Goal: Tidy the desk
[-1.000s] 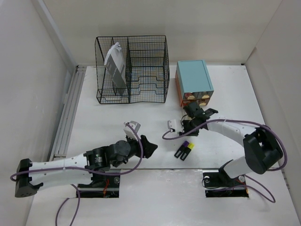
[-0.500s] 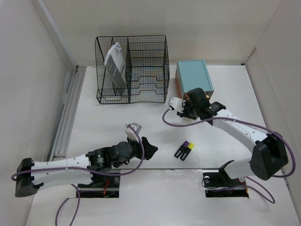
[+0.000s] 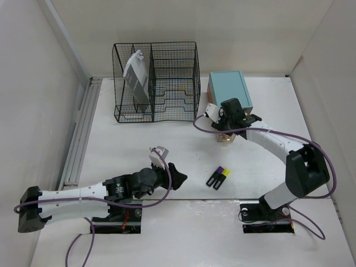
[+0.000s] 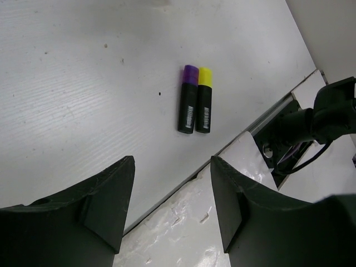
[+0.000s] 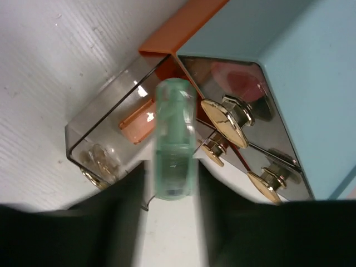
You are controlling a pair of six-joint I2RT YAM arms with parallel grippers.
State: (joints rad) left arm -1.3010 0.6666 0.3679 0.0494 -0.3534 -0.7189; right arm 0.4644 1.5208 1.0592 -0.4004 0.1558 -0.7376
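On the white desk [image 3: 111, 144] my right gripper [image 3: 229, 118] hovers at the front of the teal drawer box [image 3: 229, 92]. A green translucent highlighter [image 5: 174, 139] stands between its fingers with a thin gap on each side, over a pulled-out clear drawer [image 5: 105, 139]. The finger edges are blurred. An orange item [image 5: 139, 125] lies in that drawer. My left gripper [image 3: 177, 177] is open and empty near the desk's front edge. Two black highlighters, purple-capped and yellow-capped [image 3: 218, 178], lie side by side to its right and also show in the left wrist view [image 4: 194, 100].
A black wire-mesh rack [image 3: 167, 105] stands at the back and holds a grey-white packet [image 3: 136, 75]. A grey ribbed rail [image 3: 80, 133] runs along the left edge. Gold knobs [image 5: 225, 119] stick out of the drawer fronts. Arm bases sit in two cut-outs [image 3: 114, 225].
My right gripper rose from beside the two black highlighters and moved back to the teal box's open drawer with the green highlighter. My left arm barely moved.
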